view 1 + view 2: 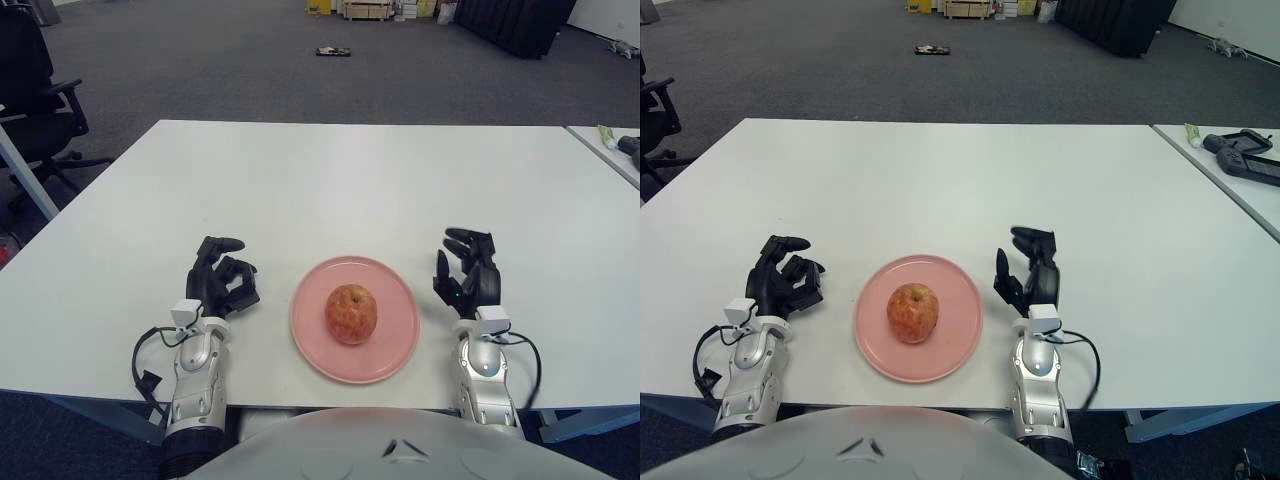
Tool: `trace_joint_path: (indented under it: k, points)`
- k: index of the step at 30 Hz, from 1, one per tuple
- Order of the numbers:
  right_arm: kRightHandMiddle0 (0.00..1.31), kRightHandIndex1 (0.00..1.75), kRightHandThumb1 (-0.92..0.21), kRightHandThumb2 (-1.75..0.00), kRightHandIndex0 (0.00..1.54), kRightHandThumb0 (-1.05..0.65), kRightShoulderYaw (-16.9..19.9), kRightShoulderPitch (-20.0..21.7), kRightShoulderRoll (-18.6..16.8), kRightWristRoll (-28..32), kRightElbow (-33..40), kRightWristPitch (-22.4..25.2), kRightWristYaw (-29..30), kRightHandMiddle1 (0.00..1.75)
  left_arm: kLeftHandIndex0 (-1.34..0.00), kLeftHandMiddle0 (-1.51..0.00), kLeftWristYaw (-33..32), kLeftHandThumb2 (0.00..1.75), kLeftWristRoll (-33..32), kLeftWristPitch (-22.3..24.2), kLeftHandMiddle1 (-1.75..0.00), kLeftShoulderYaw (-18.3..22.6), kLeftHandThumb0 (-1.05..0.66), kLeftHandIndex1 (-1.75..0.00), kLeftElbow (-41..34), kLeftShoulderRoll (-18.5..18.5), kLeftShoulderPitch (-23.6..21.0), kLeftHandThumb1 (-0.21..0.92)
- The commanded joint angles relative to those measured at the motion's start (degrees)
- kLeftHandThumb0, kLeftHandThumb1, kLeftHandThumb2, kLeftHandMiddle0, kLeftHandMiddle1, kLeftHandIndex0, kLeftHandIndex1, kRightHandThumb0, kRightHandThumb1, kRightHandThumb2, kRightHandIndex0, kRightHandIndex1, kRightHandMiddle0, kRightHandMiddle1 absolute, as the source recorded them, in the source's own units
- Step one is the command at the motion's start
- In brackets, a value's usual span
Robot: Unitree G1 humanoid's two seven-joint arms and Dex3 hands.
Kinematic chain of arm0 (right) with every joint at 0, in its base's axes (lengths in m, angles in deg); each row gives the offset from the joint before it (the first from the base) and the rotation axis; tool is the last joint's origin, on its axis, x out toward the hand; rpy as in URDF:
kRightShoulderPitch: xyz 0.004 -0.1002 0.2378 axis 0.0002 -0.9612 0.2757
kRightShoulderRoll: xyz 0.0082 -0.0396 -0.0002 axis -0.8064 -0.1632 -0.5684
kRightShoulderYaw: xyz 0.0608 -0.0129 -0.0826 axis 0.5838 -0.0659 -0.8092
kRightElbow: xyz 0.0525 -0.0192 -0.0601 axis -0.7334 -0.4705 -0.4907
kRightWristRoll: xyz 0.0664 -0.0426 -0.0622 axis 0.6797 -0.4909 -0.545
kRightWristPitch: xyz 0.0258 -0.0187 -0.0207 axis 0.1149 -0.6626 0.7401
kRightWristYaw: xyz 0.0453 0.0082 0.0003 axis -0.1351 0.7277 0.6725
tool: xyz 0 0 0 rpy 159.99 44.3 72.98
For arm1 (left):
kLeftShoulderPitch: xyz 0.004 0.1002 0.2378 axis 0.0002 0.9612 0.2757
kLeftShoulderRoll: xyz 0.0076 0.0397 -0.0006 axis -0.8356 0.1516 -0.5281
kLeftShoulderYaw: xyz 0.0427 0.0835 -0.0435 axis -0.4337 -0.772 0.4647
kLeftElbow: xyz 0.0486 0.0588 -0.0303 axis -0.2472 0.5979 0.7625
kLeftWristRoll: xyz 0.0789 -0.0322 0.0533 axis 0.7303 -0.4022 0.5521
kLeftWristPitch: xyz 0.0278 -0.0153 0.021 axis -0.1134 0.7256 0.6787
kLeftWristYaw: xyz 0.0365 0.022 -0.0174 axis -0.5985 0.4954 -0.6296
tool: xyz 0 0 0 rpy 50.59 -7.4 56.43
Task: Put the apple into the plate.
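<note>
Apple (351,313) sits on the plate (392,345), roughly centred, a bit toward the near side — so the placing step looks done, judging from how things lie. Right hand (468,277) shows just right of the plate, not touching it, fingers loosely curled upward and holding nothing. Left hand (222,279) shows left of the plate, a small gap between, fingers curled in on themselves, also empty. Can't tell if either palm touches the table (320,180); both forearms come up from the near edge. What's in hand reads as the retreat/rest stage, not a grasp. Next move, if any, probably calls for nothing but keeping both hands clear of the plate rim so the apple isn't nudged — round fruit on a shallow dish could roll if bumped. Materials: apple is red-yellow, mottled skin, slightly glossy, rounded with its top dimple not clearly visible. Plate is pink, round, shallow, smooth, matte-ish finish, low rim. Table is white, flat, smooth, rectangular. Hands are black jointed fingers on silver metal wrists, with black cable looping beside each wrist. Grey carpet floor beyond; an office chair (30,90) at far left.
</note>
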Motion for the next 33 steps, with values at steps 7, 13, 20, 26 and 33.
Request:
trace_joint_path:
  k: [7,13,20,26,33]
  points:
    - [0.32,1.73,-0.71,-0.82,0.61,-0.38,0.06,1.63,0.13,-2.11,-4.94,-2.68,3.8,1.75,-0.45,-0.67,0.13,1.43,-0.18,0.83,-1.75,-0.08,-0.01,-1.75,0.61,0.09,-0.12,0.23]
    - [0.34,1.74,-0.68,-0.85,0.69,-0.38,-0.44,1.34,0.08,-2.11,-6.79,-4.75,4.31,1.75,-0.41,-0.63,-0.13,1.38,0.01,0.95,-1.75,-0.11,-0.01,-1.75,0.68,0.19,-0.26,0.28]
    - [0.35,1.75,-0.67,-0.87,0.74,-0.39,-0.31,0.55,-0.47,-1.06,-7.51,-5.3,4.39,1.75,-0.39,-0.61,0.92,1.34,-1.45,0.5,-1.75,0.02,-0.01,-1.75,0.98,0.4,-0.52,0.31]
    - [0.35,1.75,-0.66,-0.88,0.73,-0.39,0.41,0.05,-1.21,-0.77,-7.23,-4.02,5.59,1.75,-0.4,-0.63,1.07,1.37,-1.6,0.27,-1.75,0.07,-0.01,-1.75,1.2,0.36,-0.67,0.29]
    - [0.36,1.75,-0.65,-0.89,0.7,-0.39,0.32,-0.74,-1.25,-0.03,-6.15,-2.94,5.48,1.75,-0.41,-0.63,0.52,1.38,-0.84,0.47,-1.75,-0.09,-0.01,-1.75,0.93,0.31,-0.55,0.28]
